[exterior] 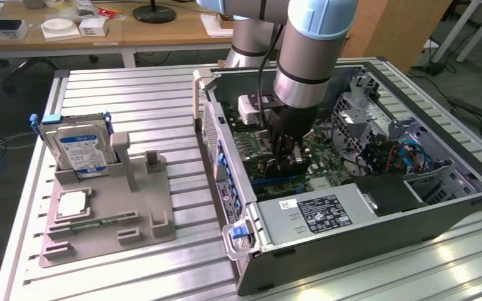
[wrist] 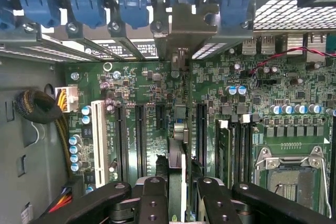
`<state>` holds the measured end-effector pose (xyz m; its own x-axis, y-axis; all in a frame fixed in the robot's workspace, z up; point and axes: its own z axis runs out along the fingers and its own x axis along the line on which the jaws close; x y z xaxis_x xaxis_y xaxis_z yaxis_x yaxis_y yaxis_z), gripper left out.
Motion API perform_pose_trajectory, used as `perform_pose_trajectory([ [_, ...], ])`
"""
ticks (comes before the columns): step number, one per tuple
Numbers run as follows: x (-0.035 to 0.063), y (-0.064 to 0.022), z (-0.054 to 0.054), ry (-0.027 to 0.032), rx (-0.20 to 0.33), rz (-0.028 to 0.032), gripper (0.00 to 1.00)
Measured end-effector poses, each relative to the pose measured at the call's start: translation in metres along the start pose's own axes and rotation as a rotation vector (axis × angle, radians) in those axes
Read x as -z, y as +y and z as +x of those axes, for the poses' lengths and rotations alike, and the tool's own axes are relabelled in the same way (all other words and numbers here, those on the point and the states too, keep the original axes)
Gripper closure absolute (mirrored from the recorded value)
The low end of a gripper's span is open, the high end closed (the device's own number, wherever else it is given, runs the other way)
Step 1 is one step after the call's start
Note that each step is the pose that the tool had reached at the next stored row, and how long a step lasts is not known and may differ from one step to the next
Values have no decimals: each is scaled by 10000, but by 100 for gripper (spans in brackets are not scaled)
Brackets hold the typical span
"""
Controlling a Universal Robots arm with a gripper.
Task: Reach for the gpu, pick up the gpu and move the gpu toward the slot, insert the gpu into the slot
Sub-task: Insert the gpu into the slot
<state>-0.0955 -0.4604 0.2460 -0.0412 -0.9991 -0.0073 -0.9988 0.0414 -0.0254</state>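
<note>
Down inside the open computer case (exterior: 442,188), edge-on between my gripper (wrist: 178,192) fingers, sits the gpu (wrist: 178,124): I see it in the wrist view as a thin dark card running away from me toward its metal bracket (wrist: 181,35) at the rear wall, hanging over the motherboard (wrist: 142,103) in line with the row of long black slots (wrist: 139,135). The jaws are partly closed, pinched on the card's narrow upper edge. From the exterior view the gripper (exterior: 287,157) is deep in the case, above the board. My worry is alignment: I cannot tell whether the card's lower edge is over its slot or just beside it, and pressing down off-line could bend the card or scrape the board. The bracket could also catch on the blue retention clips (wrist: 84,9) at the rear. With so thin a grip, a tilt could let the card slip
</note>
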Motion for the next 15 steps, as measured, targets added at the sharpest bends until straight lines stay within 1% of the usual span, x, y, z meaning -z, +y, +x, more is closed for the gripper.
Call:
perform_pose_trajectory([
  [12,-1,5,-9,0,0,0,74],
  [15,-1,5,-16,-1,78,-1,74],
])
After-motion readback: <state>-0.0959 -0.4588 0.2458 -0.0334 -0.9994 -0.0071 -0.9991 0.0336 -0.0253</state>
